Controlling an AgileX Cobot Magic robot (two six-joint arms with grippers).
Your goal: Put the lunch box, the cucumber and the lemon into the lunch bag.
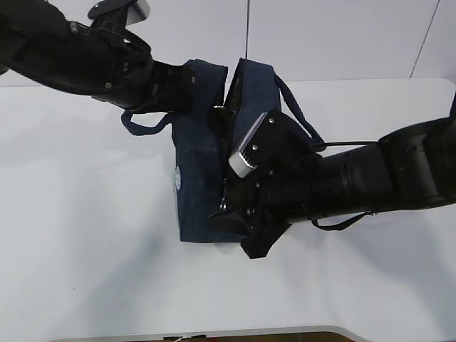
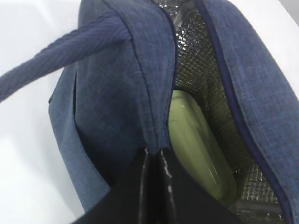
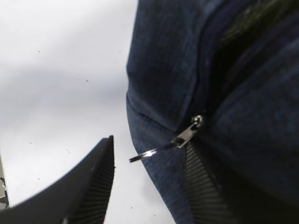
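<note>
Your right claw (image 3: 149, 182) stands apart astride the zipper pull (image 3: 180, 139) at the near end of the lunch bag (image 1: 203, 178) on the worktop (image 1: 85, 235), likely lining up on the zip. Farther back, your left claw (image 2: 156, 161) is clamped on the bag's rim, propping the mouth open; the lunch box (image 2: 198, 149) lies inside on the foil lining (image 2: 196, 56), cucumber and lemon unseen

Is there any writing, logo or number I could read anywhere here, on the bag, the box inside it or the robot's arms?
No readable text in any view.
Lunch bag: a small pale round mark on its side in the exterior view, too small and blurred to read.
Lunch box: its pale green lid, seen inside the bag, shows no lettering.
Zipper pull: bare metal, nothing legible.
Arms: black housings, no label visible.
</note>
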